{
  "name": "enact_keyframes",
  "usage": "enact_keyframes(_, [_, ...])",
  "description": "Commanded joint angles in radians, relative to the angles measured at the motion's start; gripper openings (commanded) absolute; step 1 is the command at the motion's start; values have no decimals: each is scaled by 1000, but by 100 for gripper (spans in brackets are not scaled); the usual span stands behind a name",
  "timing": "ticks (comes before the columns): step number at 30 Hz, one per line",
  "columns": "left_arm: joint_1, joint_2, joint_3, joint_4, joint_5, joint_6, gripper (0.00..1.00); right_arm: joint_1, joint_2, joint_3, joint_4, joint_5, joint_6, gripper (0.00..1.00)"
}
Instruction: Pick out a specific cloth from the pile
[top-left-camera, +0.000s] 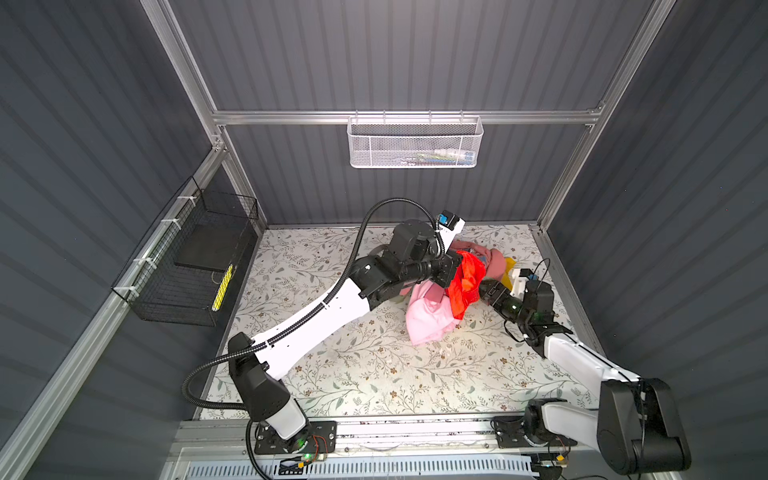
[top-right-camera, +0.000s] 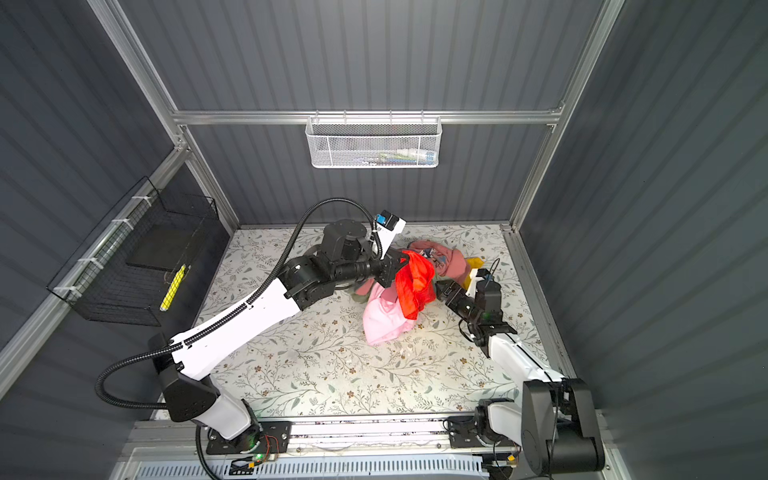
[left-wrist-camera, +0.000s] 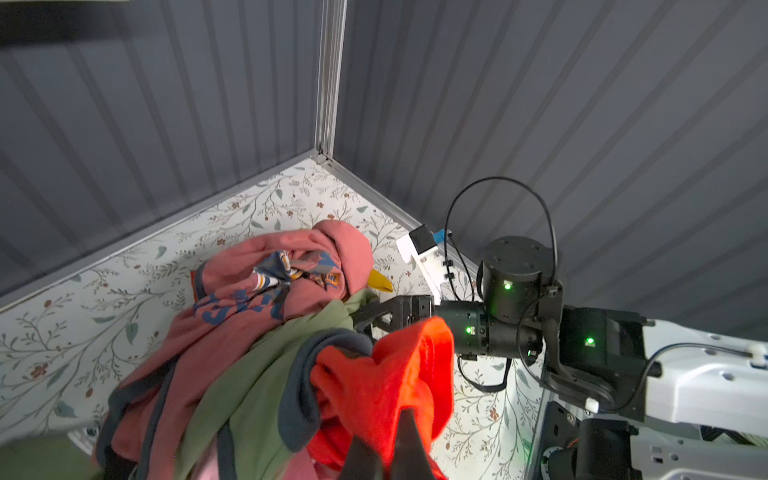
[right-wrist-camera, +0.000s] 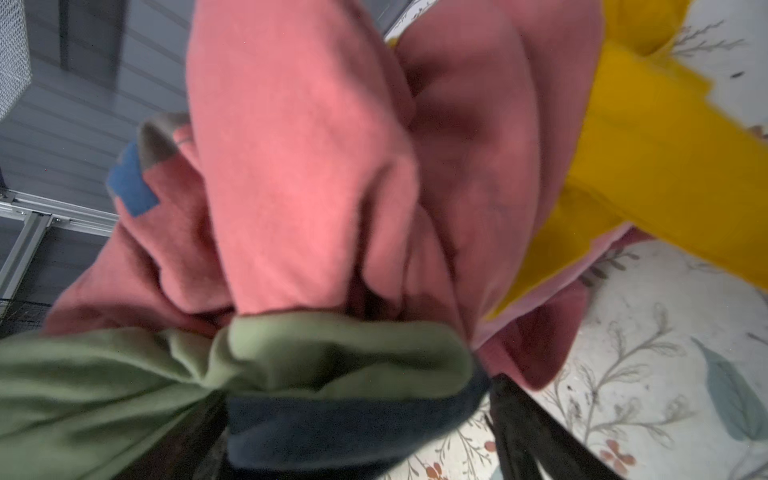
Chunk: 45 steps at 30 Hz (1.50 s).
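The bright red cloth (top-left-camera: 467, 286) (top-right-camera: 413, 286) hangs lifted above the pile, and my left gripper (top-left-camera: 455, 266) (left-wrist-camera: 386, 424) is shut on its upper fold (left-wrist-camera: 386, 374). The pile lies at the back right of the table: a salmon-pink shirt with blue print (top-left-camera: 494, 259) (left-wrist-camera: 257, 291), an olive green garment with a navy hem (left-wrist-camera: 249, 374) (right-wrist-camera: 332, 353), a light pink cloth (top-left-camera: 428, 316) and a mustard yellow piece (top-left-camera: 509, 264) (right-wrist-camera: 644, 145). My right gripper (top-left-camera: 482, 291) (right-wrist-camera: 353, 415) reaches into the pile from the right, low beside the red cloth. Its jaws stand wide apart with the green garment's navy hem lying between them.
The floral table surface (top-left-camera: 374, 374) is walled in by grey panels, with the right wall close behind the right arm. A white mesh basket (top-left-camera: 415, 141) hangs on the back wall. A black wire basket (top-left-camera: 187, 266) holding a yellow object (top-left-camera: 222, 286) hangs on the left wall.
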<state>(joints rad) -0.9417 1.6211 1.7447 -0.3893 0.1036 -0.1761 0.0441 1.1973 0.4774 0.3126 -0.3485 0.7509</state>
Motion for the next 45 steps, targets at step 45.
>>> enact_keyframes(45, [169, 401, 312, 389, 386, -245, 0, 80, -627, -3, -275, -121, -496, 99])
